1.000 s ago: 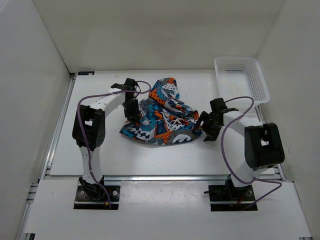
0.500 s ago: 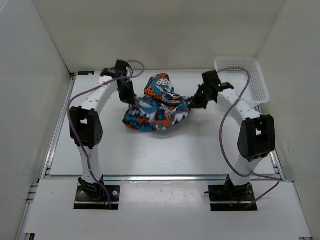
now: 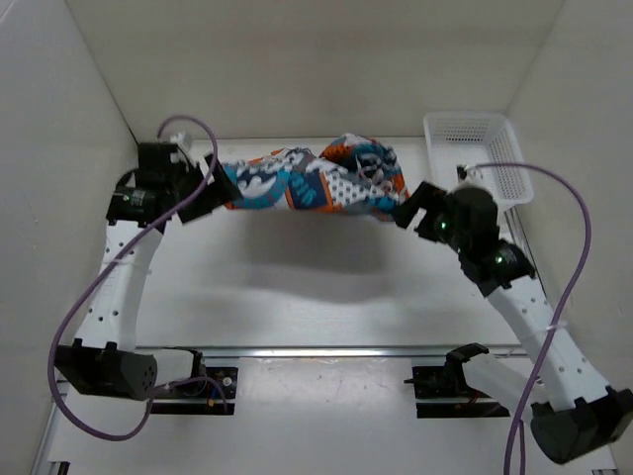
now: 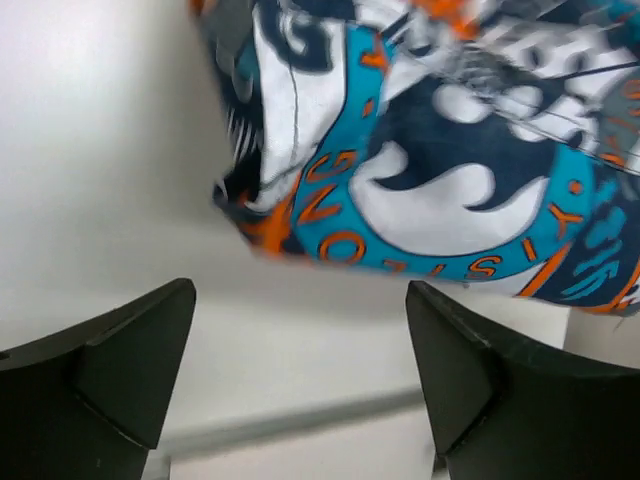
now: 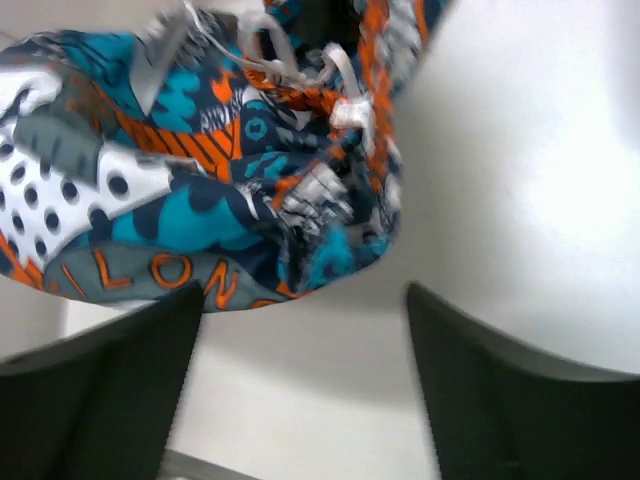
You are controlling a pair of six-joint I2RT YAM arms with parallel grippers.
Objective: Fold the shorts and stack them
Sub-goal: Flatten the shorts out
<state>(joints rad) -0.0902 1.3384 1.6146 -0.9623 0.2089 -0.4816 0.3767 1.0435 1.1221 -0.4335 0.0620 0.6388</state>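
Note:
The shorts (image 3: pixel 312 180), printed in teal, orange, white and navy, hang stretched out in a band above the table, with their shadow on the surface below. My left gripper (image 3: pixel 203 188) is raised at their left end and my right gripper (image 3: pixel 410 210) at their right end. In the left wrist view the shorts (image 4: pixel 430 190) lie just beyond the left gripper (image 4: pixel 298 292), whose jaws stand wide apart with nothing between them. The right wrist view shows the shorts (image 5: pixel 200 190), drawstring side, past the open right gripper (image 5: pixel 303 292), also with nothing in it.
A white mesh basket (image 3: pixel 475 153) stands at the back right of the white table (image 3: pixel 297 307), close behind the right arm. White walls close in the left, back and right sides. Purple cables loop off both arms.
Both arms rose and swung apart, pulling the bunched shorts off the table into a long band. Both grippers, shut on the cloth just under a second ago, now stand open.

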